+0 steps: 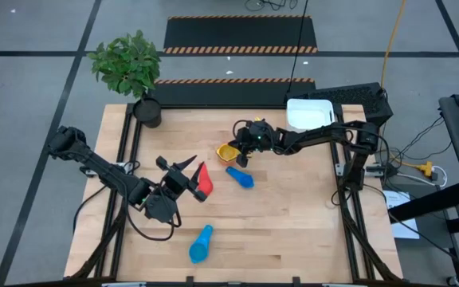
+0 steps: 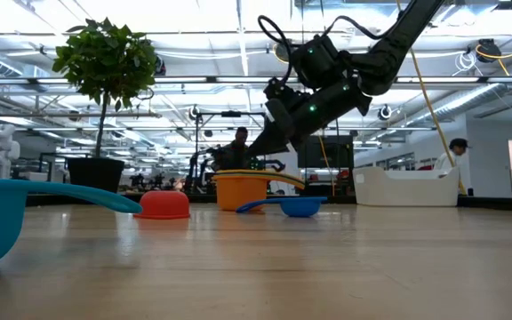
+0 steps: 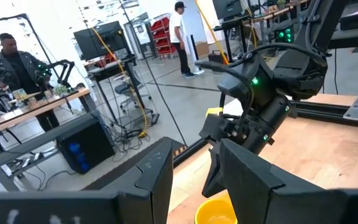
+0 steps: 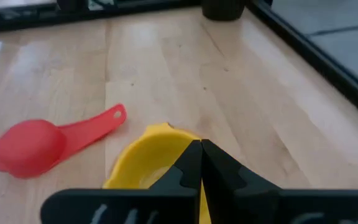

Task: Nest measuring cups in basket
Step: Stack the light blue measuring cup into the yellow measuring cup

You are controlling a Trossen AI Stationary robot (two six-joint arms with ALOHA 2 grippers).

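Observation:
A yellow cup [image 4: 145, 158] sits in an orange cup [image 2: 241, 190] on the table's far middle. My right gripper [image 4: 201, 155] is shut and slants down just above their rim [image 2: 258, 153]; the low view shows a gap between them. A red cup [image 1: 204, 182] lies mouth down on the table. Beside it, raised and level, is my left gripper [image 1: 186, 166], open and holding nothing [image 3: 194, 180]. A medium blue cup [image 1: 241, 178] and a light blue cup [image 1: 201, 244] rest on the wood. The white basket [image 1: 309, 113] stands at the far right.
A potted plant [image 1: 147, 112] stands at the far left corner. Bare wood lies between the cups and the table's near and right edges. People and benches show in the room beyond the table.

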